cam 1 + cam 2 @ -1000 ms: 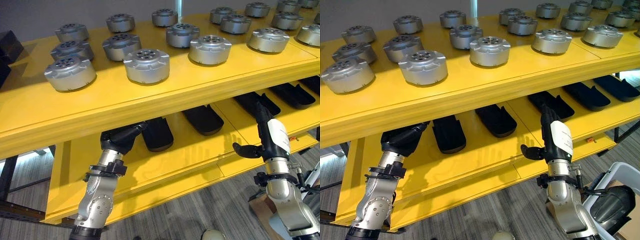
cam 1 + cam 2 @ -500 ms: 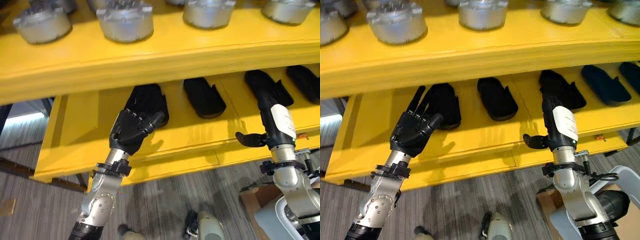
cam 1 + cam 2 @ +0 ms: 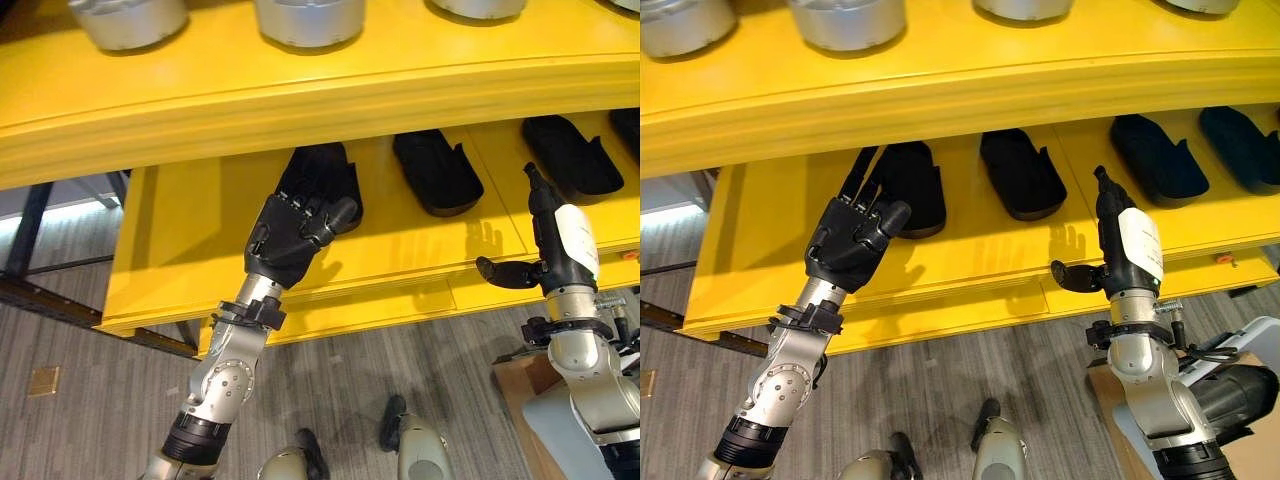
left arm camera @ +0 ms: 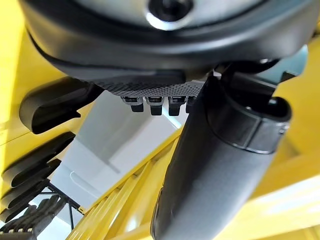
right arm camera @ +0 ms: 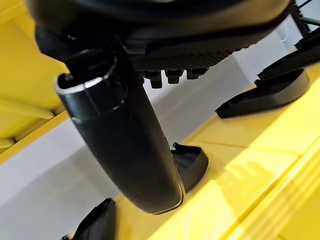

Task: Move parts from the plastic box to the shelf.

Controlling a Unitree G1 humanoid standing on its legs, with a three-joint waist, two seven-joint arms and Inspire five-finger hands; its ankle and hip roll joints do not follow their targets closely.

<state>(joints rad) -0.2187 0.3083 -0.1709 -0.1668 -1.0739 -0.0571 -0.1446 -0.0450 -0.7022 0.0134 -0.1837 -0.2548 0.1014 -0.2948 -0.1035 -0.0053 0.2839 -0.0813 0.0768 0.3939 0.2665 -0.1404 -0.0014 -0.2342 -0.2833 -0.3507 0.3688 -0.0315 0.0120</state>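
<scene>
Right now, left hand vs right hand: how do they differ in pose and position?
The left hand is raised in front of the lower shelf, overlapping a black part, with its palm to the head camera; the right hand stands edge-on further right, in front of bare yellow shelf. The left thumb lies across the hand; the right thumb juts sideways towards the left hand. Both have straight fingers pointing up and hold nothing.

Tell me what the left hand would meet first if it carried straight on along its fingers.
Probably the black moulded part on the lower yellow shelf: the left hand points its straight fingers up at it. Depth is unclear; it may already overlap it.
</scene>
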